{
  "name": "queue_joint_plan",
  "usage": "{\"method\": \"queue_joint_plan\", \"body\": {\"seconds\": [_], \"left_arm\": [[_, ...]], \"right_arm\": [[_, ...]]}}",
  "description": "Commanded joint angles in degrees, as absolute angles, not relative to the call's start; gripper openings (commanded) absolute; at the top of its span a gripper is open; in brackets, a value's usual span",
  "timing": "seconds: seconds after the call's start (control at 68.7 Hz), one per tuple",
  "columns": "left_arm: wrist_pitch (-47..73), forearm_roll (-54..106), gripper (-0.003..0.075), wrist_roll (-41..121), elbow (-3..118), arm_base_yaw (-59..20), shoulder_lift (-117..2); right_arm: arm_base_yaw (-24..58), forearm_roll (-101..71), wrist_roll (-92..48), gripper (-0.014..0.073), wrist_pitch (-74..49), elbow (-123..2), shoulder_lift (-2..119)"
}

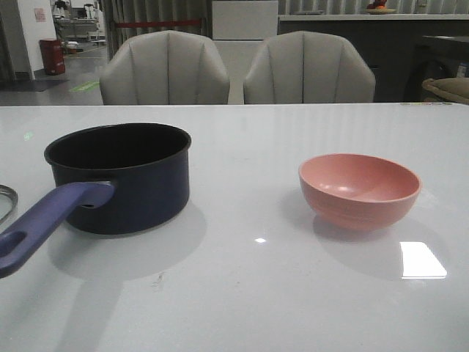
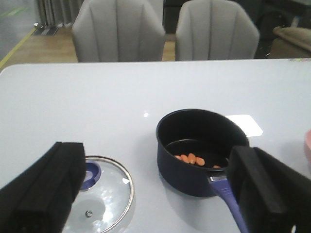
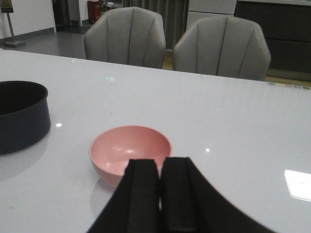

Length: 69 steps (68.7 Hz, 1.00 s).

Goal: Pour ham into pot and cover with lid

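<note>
The dark navy pot (image 1: 121, 180) stands on the left of the table, its purple-blue handle (image 1: 44, 224) pointing toward the near left. Several orange-pink ham pieces (image 2: 191, 159) lie on its black bottom. The clear glass lid (image 2: 104, 191) with a blue knob (image 2: 91, 173) lies flat on the table beside the pot; only its rim edge (image 1: 6, 199) shows in the front view. My left gripper (image 2: 155, 194) hangs open above the table between lid and pot, holding nothing. My right gripper (image 3: 160, 191) is shut and empty, just short of the empty pink bowl (image 3: 130, 151).
The pink bowl (image 1: 359, 189) sits on the right of the white table (image 1: 249, 293). Two grey chairs (image 1: 165, 70) stand behind the far edge.
</note>
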State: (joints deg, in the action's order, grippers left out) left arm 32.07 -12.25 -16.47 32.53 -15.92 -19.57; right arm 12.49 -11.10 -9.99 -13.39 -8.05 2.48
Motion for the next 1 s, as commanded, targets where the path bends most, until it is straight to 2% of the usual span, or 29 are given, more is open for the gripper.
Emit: {"method": "queue_joint_plan", "body": {"seconds": [0.0, 0.276, 0.859, 0.99], "left_arm": [[28.9, -17.1, 0.0631, -22.4, 36.8, -16.3, -27.6], [31.3, -17.6, 0.0628, -25.7, 45.9, -15.6, -48.9], [41.5, -14.6, 0.0628, -28.9, 61.0, -0.4, -81.4], [45.0, -8.5, 0.0628, -21.7, 65.3, 1.3, -86.4]], "right_arm": [[12.5, -11.2, -10.7, 0.016, -8.3, -9.7, 3.0], [12.5, -11.2, -10.7, 0.016, -8.4, -9.7, 3.0], [12.5, -11.2, -10.7, 0.016, -8.4, -9.7, 3.0], [12.5, -11.2, -10.7, 0.016, -8.4, -9.7, 3.0]]}}
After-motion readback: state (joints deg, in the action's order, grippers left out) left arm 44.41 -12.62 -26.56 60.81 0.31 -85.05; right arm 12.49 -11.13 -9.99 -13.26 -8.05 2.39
